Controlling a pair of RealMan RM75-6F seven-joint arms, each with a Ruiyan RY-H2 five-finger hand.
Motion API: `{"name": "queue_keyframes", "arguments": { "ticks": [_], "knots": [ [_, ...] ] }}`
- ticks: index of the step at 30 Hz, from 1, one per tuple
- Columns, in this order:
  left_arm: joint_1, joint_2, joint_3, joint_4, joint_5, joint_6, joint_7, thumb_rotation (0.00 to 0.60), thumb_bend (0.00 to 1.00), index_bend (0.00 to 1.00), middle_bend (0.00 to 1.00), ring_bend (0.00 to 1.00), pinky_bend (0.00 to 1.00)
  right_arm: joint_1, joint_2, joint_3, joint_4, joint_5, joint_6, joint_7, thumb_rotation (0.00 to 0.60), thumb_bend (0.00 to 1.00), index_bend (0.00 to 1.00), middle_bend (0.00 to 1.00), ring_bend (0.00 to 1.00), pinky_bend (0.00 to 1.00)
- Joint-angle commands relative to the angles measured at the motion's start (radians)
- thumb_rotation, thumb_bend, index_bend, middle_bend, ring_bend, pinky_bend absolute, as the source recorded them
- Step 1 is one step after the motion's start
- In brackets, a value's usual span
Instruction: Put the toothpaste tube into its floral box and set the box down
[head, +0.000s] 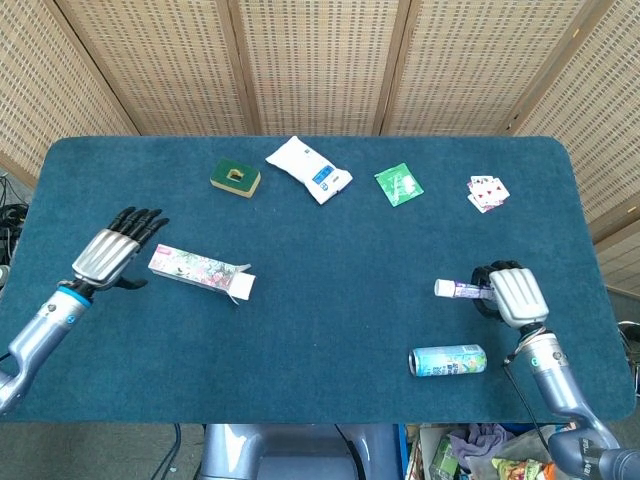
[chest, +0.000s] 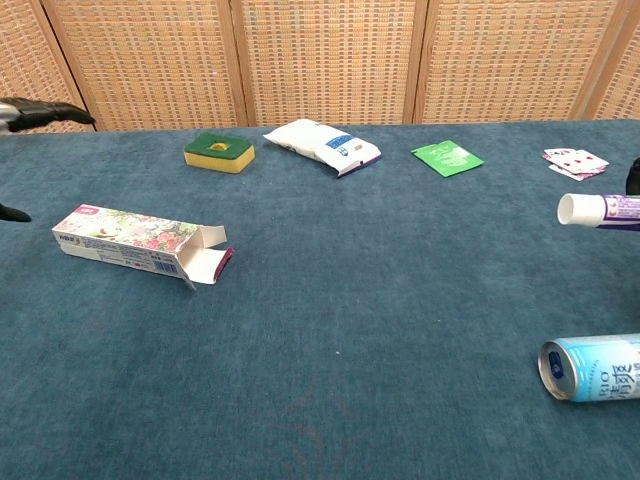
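Note:
The floral box (head: 200, 271) (chest: 140, 240) lies flat at the table's left, its open flaps facing right. My left hand (head: 110, 254) hovers open just left of the box's closed end; only its fingertips (chest: 40, 110) show in the chest view. My right hand (head: 512, 294) holds the toothpaste tube (head: 459, 289) (chest: 598, 209) lifted off the cloth at the right, white cap pointing left.
A light-blue drink can (head: 448, 360) (chest: 592, 368) lies near the front edge below the right hand. Along the back lie a green-and-yellow sponge (head: 235, 178), a white pouch (head: 308, 168), a green sachet (head: 399, 184) and playing cards (head: 487, 192).

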Motion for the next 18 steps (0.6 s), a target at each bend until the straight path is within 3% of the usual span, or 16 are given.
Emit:
{"name": "queue_keyframes", "arguments": {
  "ticks": [1,7,10,18],
  "knots": [
    [-0.069,-0.072,0.045,0.078,0.055,-0.053,-0.067,0.6,0.12,0.0,0.0,0.0,0.04,-0.003,-0.004,0.002,0.0,0.005,0.002,-0.004,0.6,0.46,0.59,0.56,0.38,0.32],
    [-0.127,-0.127,0.069,0.125,0.063,-0.11,-0.074,0.6,0.12,0.0,0.0,0.0,0.07,-0.004,-0.007,0.004,0.015,0.011,-0.005,0.0,0.6,0.46,0.59,0.56,0.38,0.32],
    [-0.145,-0.139,0.07,0.127,0.052,-0.138,-0.081,0.6,0.12,0.0,0.0,0.01,0.13,-0.004,-0.006,0.005,0.021,0.014,-0.006,0.002,0.6,0.46,0.59,0.56,0.38,0.32],
    [-0.193,-0.157,0.081,0.133,0.023,-0.219,-0.079,0.6,0.12,0.07,0.07,0.11,0.23,-0.003,-0.004,0.01,0.029,0.02,-0.01,0.007,0.6,0.46,0.59,0.57,0.38,0.32]
  ]
}}
